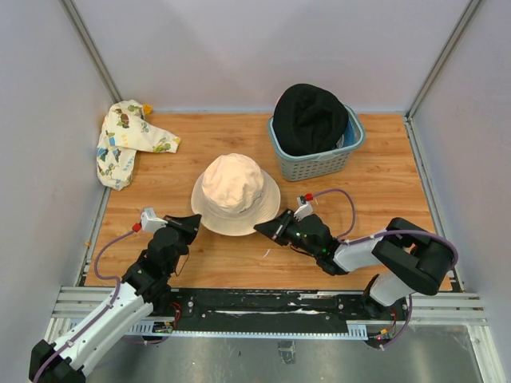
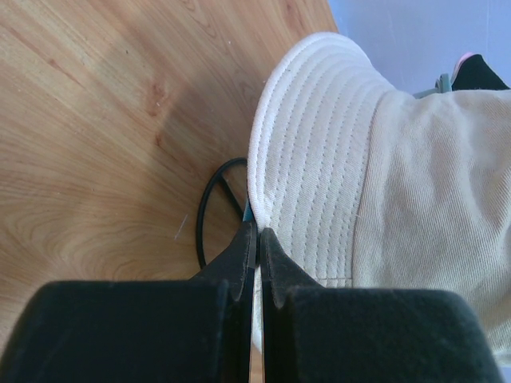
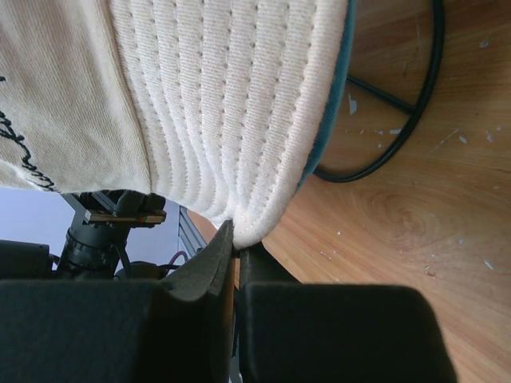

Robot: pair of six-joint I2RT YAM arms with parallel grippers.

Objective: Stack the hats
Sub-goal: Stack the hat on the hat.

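While in left tool (image 1: 194,219), cream hat (image 1: 231,187).

The wooden table (image 1: 368,213) before me is warm brown plank laminate, walled on three sides; at its middle the cream bucket hat (image 1: 233,187) sits over a black wire ring (image 2: 200,219) that rests on the wood, a teal-blue edge (image 3: 334,112) showing under the brim; to the far right, near the hat, stands a grey-blue slatted plastic basket (image 1: 315,165); in my far left corner a cream printed fabric piece (image 1: 124,144) with small coloured figures lies bunched against the wall; pale specks dot the boards.
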